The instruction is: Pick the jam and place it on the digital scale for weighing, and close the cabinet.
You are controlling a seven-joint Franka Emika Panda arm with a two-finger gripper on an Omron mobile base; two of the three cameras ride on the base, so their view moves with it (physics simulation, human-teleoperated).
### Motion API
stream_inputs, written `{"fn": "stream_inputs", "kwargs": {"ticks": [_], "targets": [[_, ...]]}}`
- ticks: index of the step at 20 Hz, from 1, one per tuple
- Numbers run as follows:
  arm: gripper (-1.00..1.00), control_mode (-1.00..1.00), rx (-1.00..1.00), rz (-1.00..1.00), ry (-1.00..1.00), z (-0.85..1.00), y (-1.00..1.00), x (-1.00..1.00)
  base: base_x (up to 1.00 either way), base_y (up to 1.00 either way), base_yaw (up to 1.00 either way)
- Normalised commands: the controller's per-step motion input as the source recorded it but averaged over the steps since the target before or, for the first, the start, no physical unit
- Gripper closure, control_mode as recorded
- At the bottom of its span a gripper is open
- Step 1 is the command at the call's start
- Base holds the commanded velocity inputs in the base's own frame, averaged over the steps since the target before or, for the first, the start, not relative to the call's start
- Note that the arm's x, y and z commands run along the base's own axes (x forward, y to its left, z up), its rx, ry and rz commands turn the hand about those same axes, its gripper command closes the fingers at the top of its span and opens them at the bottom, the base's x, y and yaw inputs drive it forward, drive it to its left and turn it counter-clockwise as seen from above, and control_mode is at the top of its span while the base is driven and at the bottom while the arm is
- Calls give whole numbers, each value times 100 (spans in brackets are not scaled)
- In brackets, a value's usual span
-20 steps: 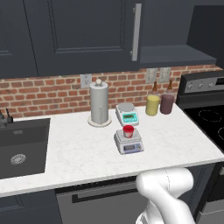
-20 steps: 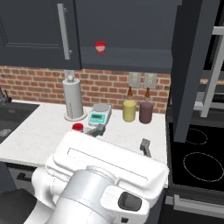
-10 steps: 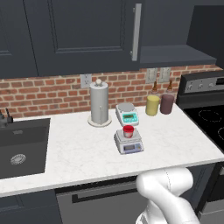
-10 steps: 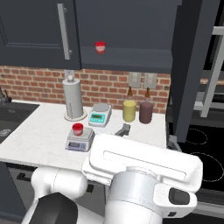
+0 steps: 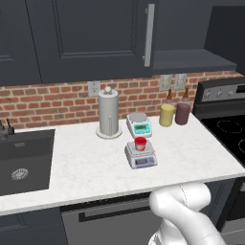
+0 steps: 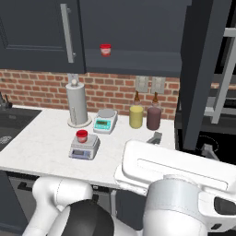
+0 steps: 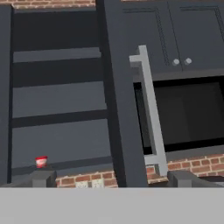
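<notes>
- In the hand view the jaws (image 7: pixel 109 178) stand spread wide with nothing between them, the two dark tips rising at the bottom edge, well apart.
- Straight ahead of them is the open door (image 7: pixel 120 96) of the cabinet (image 6: pixel 138 32), seen edge-on, with its long silver handle (image 7: pixel 151 109) upright just to its right.
- On the white desk (image 5: pixel 86 167) the digital scale (image 5: pixel 141 156) sits toward the front, display panel facing the robot.
- The jam (image 5: pixel 140 143) stands upright on the scale's plate, within its rim.
- Just behind is a second scale (image 5: pixel 139 125) with a teal-green display, beside a paper towel roll (image 5: pixel 108 114).
- To the right, near the brick wall, stand a yellow jar (image 5: pixel 167 115) and a dark maroon jar (image 5: pixel 182 113), side by side.
- A twin red jar (image 6: pixel 105 50) rests on the cabinet's lower shelf.
- A sink (image 5: pixel 21 162) lies at the desk's left end.
</notes>
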Motion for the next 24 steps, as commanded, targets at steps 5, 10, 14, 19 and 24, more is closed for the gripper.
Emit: {"fn": "stream_inputs", "kwargs": {"ticks": [5,10,14,19,24], "targets": [[-100,-100,0,4,6,1,-17,23,0,0,0],[-100,-100,0,10,1,0,-8,5,0,0,0],[-100,-100,0,16,0,0,0,0,0,0,0],[-100,-100,0,20,2,0,2,1,0,0,0],[-100,-100,0,25,4,0,20,16,0,0,0]]}}
